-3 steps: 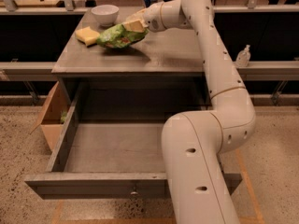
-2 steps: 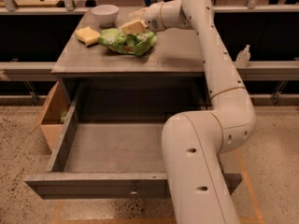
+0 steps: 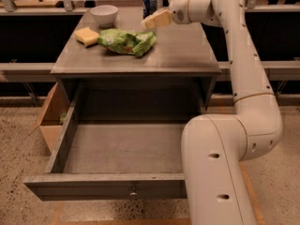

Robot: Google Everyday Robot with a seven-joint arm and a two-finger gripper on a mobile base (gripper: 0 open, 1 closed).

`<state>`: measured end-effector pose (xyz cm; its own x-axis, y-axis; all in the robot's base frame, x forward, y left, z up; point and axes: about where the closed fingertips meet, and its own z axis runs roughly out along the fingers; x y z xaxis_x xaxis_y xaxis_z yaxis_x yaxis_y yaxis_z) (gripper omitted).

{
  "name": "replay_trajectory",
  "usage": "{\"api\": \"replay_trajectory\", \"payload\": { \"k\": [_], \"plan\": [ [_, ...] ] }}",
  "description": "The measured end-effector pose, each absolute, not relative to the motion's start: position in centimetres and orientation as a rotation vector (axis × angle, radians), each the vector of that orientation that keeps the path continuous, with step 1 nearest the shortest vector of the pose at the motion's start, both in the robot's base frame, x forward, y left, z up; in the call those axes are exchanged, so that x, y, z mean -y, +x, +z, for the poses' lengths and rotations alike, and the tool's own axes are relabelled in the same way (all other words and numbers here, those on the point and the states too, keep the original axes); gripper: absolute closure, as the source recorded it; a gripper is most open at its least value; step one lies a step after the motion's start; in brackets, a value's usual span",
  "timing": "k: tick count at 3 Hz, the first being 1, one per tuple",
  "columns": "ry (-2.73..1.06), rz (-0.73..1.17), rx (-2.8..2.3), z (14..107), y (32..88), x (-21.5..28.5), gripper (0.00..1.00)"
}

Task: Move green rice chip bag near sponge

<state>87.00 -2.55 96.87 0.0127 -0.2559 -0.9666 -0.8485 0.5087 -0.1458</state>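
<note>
The green rice chip bag (image 3: 126, 41) lies crumpled on the grey table top (image 3: 183, 50), left of centre. Its left end almost touches the pale yellow sponge (image 3: 86, 35), which lies near the table's left edge. My gripper (image 3: 155, 19) hangs just above and to the right of the bag's right end. It is open and empty, clear of the bag.
A white bowl (image 3: 104, 14) stands behind the sponge at the back left. A dark blue can (image 3: 149, 3) stands at the back, just behind the gripper. The table's drawer (image 3: 117, 149) is pulled out wide below. A cardboard box (image 3: 49, 118) sits on the floor at the left.
The gripper lowered the bag onto the table beside the sponge, let go of it, and drew back up and to the right.
</note>
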Motion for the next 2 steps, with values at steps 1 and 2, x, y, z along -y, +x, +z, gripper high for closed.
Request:
{"api": "replay_trajectory", "payload": {
  "k": [1, 2],
  "plan": [
    [-0.850, 0.547, -1.518, 99.50, 86.43, 11.58, 0.00],
    [-0.850, 0.548, -1.518, 99.48, 86.44, 11.55, 0.00]
  ]
}}
